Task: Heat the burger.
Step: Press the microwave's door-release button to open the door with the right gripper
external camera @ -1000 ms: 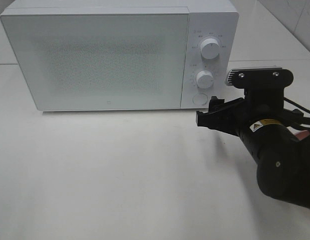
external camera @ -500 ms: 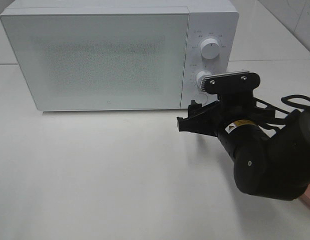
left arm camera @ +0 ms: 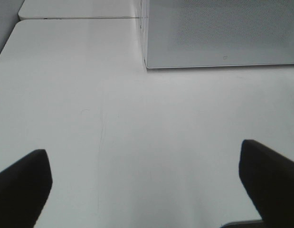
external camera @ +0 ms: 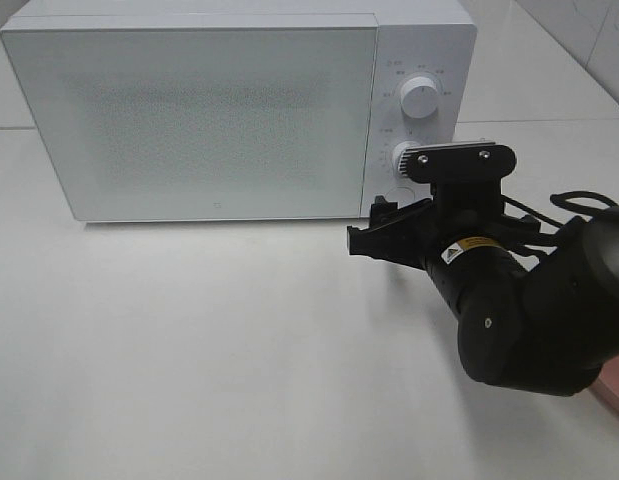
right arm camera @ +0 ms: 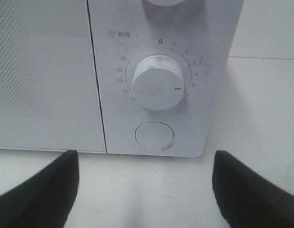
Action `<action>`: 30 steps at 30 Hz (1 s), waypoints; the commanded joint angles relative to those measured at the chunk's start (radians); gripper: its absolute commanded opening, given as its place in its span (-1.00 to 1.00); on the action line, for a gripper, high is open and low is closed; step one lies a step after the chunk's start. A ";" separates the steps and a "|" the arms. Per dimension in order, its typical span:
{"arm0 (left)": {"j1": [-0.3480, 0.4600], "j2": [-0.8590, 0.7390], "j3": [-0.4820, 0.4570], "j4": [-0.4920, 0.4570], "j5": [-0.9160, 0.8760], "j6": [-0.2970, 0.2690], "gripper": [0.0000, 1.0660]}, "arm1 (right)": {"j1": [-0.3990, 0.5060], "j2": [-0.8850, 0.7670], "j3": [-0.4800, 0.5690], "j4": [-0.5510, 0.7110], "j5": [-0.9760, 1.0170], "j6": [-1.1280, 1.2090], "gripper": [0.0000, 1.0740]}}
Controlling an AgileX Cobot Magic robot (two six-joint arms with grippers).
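The burger is not in view. The white microwave (external camera: pixel 219 110) stands at the back of the table with its door shut. It also shows in the right wrist view (right arm camera: pixel 47 71) and the left wrist view (left arm camera: pixel 222 33). My right gripper (external camera: pixel 374 232) is open and empty, just in front of the control panel's lower part. In the right wrist view, my right gripper (right arm camera: pixel 144 194) faces the timer knob (right arm camera: pixel 158 88) and the round button (right arm camera: pixel 155 135) below it. My left gripper (left arm camera: pixel 147 190) is open and empty over bare table, off the microwave's left front corner.
The upper knob (external camera: pixel 420 97) sits above the lower knob (external camera: pixel 404 157) on the panel. A pink edge (external camera: pixel 614 385) shows at the right border behind my right arm. The white table (external camera: pixel 189 340) stretches in front of the microwave.
My right arm has moved left and closer to the microwave's control panel, now partly covering the lower knob in the exterior high view. Its gripper stays open.
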 commanded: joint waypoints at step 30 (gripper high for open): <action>0.003 -0.024 0.002 0.003 -0.014 0.002 0.89 | 0.007 -0.001 -0.007 0.003 0.016 1.496 -0.96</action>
